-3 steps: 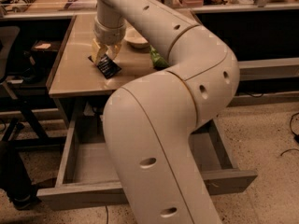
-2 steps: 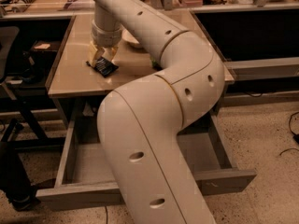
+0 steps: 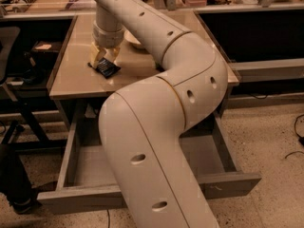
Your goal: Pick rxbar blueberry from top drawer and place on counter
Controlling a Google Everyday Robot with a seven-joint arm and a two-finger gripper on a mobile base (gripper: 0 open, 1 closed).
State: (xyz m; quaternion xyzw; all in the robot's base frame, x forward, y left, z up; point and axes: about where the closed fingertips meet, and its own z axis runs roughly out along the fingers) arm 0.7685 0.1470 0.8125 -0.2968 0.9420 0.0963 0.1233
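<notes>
Speckled floor (image 3: 270, 141), black chair (image 3: 7, 46) left, dim warm light.

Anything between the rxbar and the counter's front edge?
No, bare counter in the camera view. The gripper is right at the rxbar, on its far side.

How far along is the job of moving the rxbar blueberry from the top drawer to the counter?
Done: the rxbar blueberry is out of the open top drawer and down at the counter. Now: the hand sits right over the bar, on the counter's left half. Left: confirming release, which cannot be told here, and lifting the arm away.
</notes>
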